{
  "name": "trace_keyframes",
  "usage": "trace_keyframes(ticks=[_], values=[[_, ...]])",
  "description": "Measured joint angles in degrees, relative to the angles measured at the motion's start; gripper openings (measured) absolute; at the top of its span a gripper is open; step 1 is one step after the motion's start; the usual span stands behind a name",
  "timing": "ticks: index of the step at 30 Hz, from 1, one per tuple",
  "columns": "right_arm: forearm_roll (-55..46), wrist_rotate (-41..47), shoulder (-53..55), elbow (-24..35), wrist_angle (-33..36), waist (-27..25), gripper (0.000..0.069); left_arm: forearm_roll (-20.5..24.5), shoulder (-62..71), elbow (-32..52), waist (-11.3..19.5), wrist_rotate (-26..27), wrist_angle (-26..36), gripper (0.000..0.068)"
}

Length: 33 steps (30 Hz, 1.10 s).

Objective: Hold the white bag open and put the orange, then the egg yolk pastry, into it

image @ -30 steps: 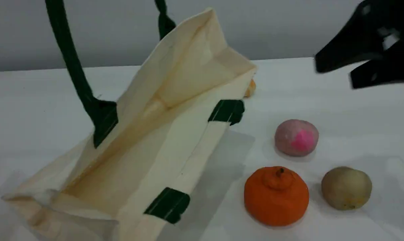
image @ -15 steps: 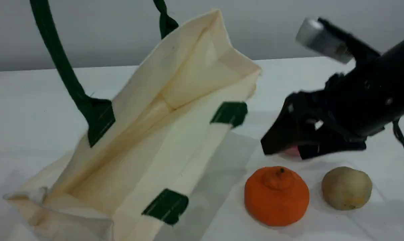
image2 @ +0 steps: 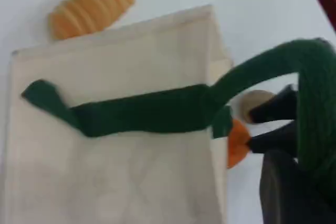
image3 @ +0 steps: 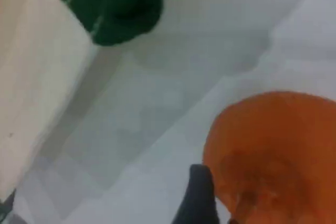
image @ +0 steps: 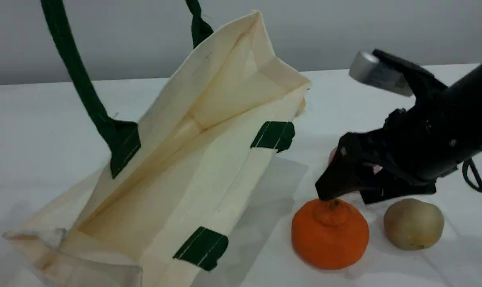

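Down toward the fruit the right jaws have dropped since a moment ago. They stand wide open, and one dark tip seems to touch the bump on top of the orange point(image: 329, 235). The orange sits just below and in front of them on the counter point(image: 45, 119). It is round, so any side works. The egg yolk pastry point(image: 413, 224) waits just beside it, to the right. The white bag point(image: 233, 79) lies to the left with its mouth open. The left jaws are closed tight on its green strap point(image: 77, 75), pulling it up.
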Motion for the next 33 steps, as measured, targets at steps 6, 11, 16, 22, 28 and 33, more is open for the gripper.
trace_keyframes(ticks=[6,11,16,22,28,33], values=[[3.19,-2.89,3.87,0.00,2.61,0.00,0.0554,-0.03,0.05,-0.02,0.00,0.16,-0.41,0.0064],[8.56,-8.02,6.09,-0.05,4.64,0.00,0.0554,-0.03,0.05,-0.02,0.00,0.16,-0.41,0.0064],[9.11,-9.34,7.33,-0.05,4.96,0.00,0.0503,-0.03,0.05,-0.02,0.00,0.16,-0.41,0.0064],[9.06,-9.29,7.40,-0.05,5.00,0.00,0.0176,-0.03,0.05,-0.06,0.00,0.16,-0.47,0.0064],[8.68,-8.83,5.14,-0.05,6.37,-0.15,0.0047,-0.15,0.06,-0.06,0.00,0.16,-0.59,0.0064],[6.07,-6.00,-1.36,0.00,6.19,-0.15,0.0047,-0.33,0.06,-0.06,0.00,0.16,-0.65,0.0064]])
